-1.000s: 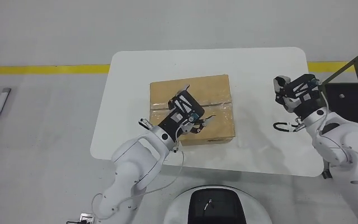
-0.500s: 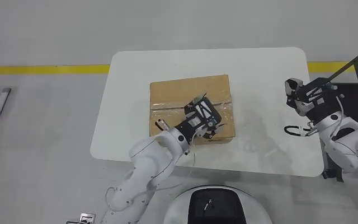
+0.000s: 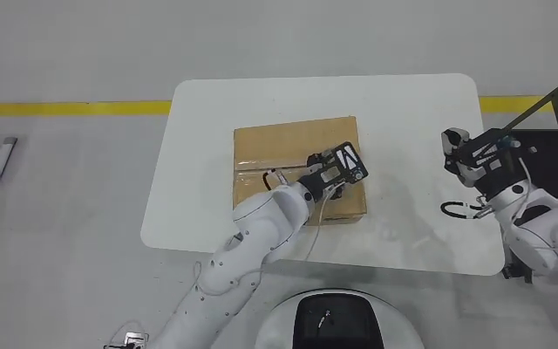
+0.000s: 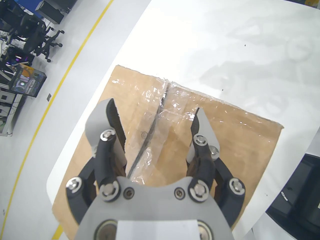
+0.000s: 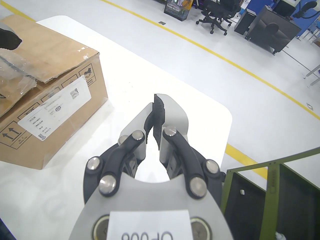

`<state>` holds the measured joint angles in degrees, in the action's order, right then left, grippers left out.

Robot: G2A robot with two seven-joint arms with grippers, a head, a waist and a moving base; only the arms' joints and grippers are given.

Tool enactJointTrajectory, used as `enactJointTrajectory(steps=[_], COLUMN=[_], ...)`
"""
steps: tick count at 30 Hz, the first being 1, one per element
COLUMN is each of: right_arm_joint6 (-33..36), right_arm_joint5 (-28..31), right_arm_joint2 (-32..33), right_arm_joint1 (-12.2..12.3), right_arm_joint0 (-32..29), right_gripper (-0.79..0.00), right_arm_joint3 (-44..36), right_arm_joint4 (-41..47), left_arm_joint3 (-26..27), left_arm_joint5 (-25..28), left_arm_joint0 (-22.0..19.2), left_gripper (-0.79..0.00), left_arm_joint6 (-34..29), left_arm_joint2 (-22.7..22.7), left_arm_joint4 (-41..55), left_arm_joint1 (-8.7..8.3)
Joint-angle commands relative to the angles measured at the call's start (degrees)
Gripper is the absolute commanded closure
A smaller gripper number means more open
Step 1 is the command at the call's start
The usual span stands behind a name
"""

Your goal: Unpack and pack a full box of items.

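My L gripper is hanging wide open over right end of box, tape seam running left-right btwn jaws; R gripper pinched closed, farther right.

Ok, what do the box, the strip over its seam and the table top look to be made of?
The box looks like brown cardboard, matte, with a creased, ragged flap edge. The strip looks like clear plastic tape: glossy, wrinkled, catching glints. The table has a smooth white top with a faint sheen, perhaps laminate or painted board; the look leaves that open.
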<state>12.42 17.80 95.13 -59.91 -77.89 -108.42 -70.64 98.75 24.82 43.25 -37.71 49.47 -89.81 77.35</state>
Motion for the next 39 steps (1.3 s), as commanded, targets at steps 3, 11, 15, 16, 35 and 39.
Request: enactJointTrajectory(steps=[3, 11, 15, 16, 35, 39], right_arm_joint6=[0.1, 0.3, 0.3, 0.2, 0.2, 0.3], right_arm_joint5=[0.0, -0.3, -0.3, -0.3, -0.5, -0.4], right_arm_joint2=[0.0, -1.0, -1.2, -1.3, -1.2, -1.3], right_arm_joint1=[0.0, -0.2, -0.2, -0.2, -0.4, -0.4], right_arm_joint0=[0.0, 0.7, 1.1, 1.1, 1.0, 1.0], right_gripper=[0.000, 0.000, 0.000, 0.000, 0.000, 0.000], right_arm_joint3=[0.1, 0.0, 0.3, 0.4, 0.3, 0.3], right_arm_joint4=[-0.1, -0.3, -0.4, -0.4, -0.5, -0.6], left_arm_joint3=[0.3, 2.6, 3.4, 3.2, 0.9, 1.0], left_arm_joint5=[1.6, 4.2, 6.1, 6.3, 9.5, 8.6], left_arm_joint0=[-0.3, 0.3, 0.4, 0.4, -1.5, -1.1], left_gripper=[-0.391, -0.391, -0.372, -0.360, -0.012, 0.000], left_arm_joint6=[-1.1, -1.4, -1.6, -1.6, -1.1, -0.6], left_arm_joint2=[-0.1, 0.0, -0.5, -0.6, -2.3, -1.7], left_arm_joint4=[-2.9, -4.2, -5.6, -5.8, -14.0, -14.4], left_arm_joint1=[-0.06, -0.06, -0.04, -0.02, 0.61, 0.70])
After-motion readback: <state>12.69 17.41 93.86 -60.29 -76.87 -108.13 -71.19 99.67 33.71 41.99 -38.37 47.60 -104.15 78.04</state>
